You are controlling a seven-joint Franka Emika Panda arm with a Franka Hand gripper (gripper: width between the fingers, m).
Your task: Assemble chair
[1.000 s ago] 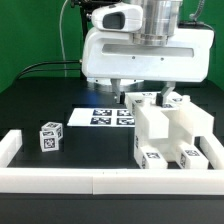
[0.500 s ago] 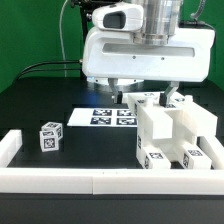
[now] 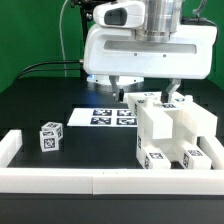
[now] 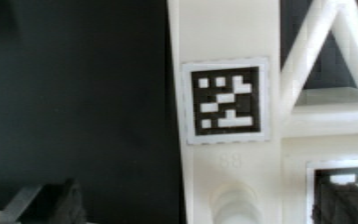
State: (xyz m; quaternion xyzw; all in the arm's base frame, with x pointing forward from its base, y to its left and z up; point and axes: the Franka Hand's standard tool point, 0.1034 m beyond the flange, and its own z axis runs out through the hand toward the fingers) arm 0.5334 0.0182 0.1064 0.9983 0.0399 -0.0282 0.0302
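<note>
The partly built white chair (image 3: 172, 130), made of blocky panels with black-and-white tags, stands at the exterior view's right, against the front rail. My gripper (image 3: 144, 96) hangs just above its top, open, one finger on either side of an upright piece. In the wrist view a white bar with a tag (image 4: 224, 100) runs between the two dark fingertips (image 4: 44, 204), with a gap on each side, and my gripper (image 4: 197, 206) holds nothing. Two small loose tagged chair blocks lie on the table at the exterior view's left.
The marker board (image 3: 108, 117) lies flat on the black table behind the chair. Low white border rails run along the front (image 3: 90, 181) and the exterior view's left (image 3: 11, 146). A green backdrop and cables are behind the arm.
The fingers have spread wider, off the white upright piece, which stays in place on the chair. The arm has hardly moved.
</note>
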